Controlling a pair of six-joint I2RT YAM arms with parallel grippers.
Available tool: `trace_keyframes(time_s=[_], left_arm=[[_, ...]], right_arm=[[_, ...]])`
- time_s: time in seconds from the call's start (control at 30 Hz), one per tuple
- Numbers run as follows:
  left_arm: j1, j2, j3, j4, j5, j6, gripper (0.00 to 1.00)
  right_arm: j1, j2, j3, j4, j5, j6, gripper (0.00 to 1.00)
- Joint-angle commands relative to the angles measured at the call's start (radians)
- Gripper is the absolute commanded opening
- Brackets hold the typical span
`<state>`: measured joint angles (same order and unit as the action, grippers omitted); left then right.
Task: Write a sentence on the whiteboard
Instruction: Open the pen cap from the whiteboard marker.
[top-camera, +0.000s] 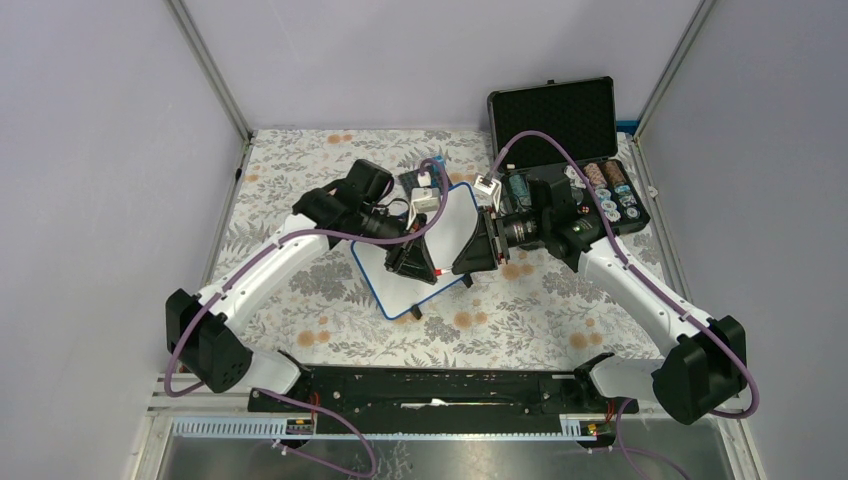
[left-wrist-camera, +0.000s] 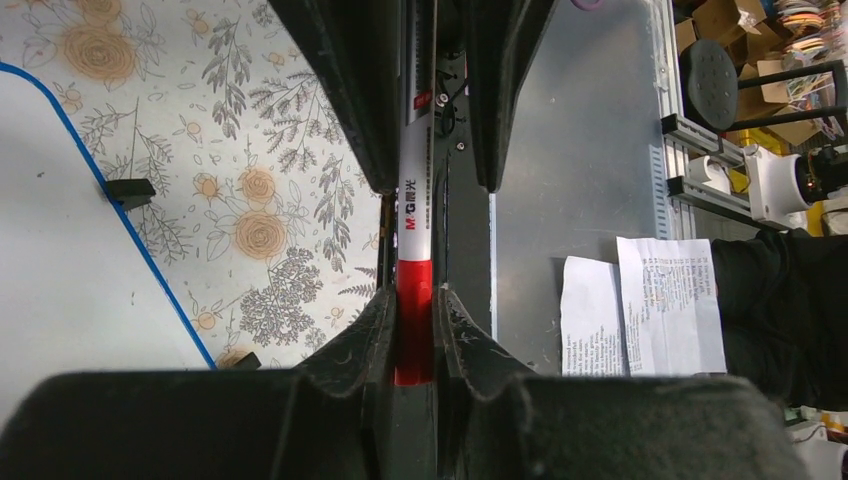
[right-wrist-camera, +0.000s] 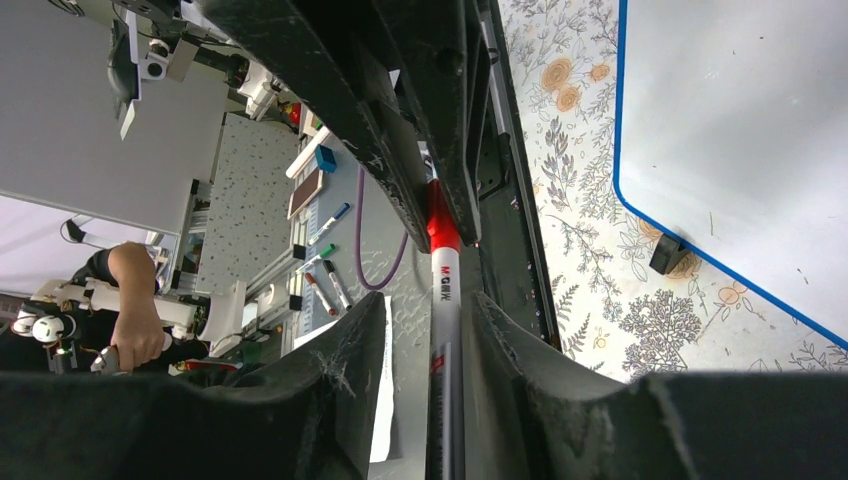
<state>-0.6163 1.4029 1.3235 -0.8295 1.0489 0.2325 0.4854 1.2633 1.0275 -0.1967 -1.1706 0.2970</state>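
1. Whiteboard (top-camera: 395, 285): lies on the floral table (top-camera: 300, 200) at the centre of the top view, turned at an angle. The face is blank apart from a few faint specks, with no stroke of writing on it.
2. Left gripper (top-camera: 428, 266): over the board's lower right part, clamped tight on the red end of the marker (left-wrist-camera: 415, 200).
3. Marker spans from one gripper to the other, white barrel and red end, and is clear of the board's face. I cannot tell whether the red end is a cap, or whether it is seated.
4. Right gripper (top-camera: 462, 262): just right of centre, facing the left one. Its fingers stand a little apart round the white barrel. The right wrist view shows a gap on both sides, so there is no firm hold.
5. Black foam-lined case (top-camera: 560, 120): upper right, lid up, not involved.
6. Progress (judgement): early. The marker is off the table and that is all. Left to do: bare the tip if capped, settle the marker in one gripper, bring the tip down, write the whole sentence.
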Motion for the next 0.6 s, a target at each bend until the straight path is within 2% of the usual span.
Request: trace_keyframes(time_s=[0.0, 0.43, 0.57], left_arm=[[-0.005, 0.021, 0.030, 0.013, -0.001, -0.019, 0.00], [-0.005, 0.028, 0.049, 0.029, 0.002, -0.054, 0.00], [-0.005, 0.031, 0.055, 0.028, 0.010, -0.055, 0.00]], right_arm=[[0.008, 0.001, 0.034, 0.021, -0.023, -0.002, 0.41], [0.021, 0.002, 0.040, -0.030, 0.015, -0.052, 0.37], [0.024, 0.004, 0.040, -0.036, 0.017, -0.060, 0.27]])
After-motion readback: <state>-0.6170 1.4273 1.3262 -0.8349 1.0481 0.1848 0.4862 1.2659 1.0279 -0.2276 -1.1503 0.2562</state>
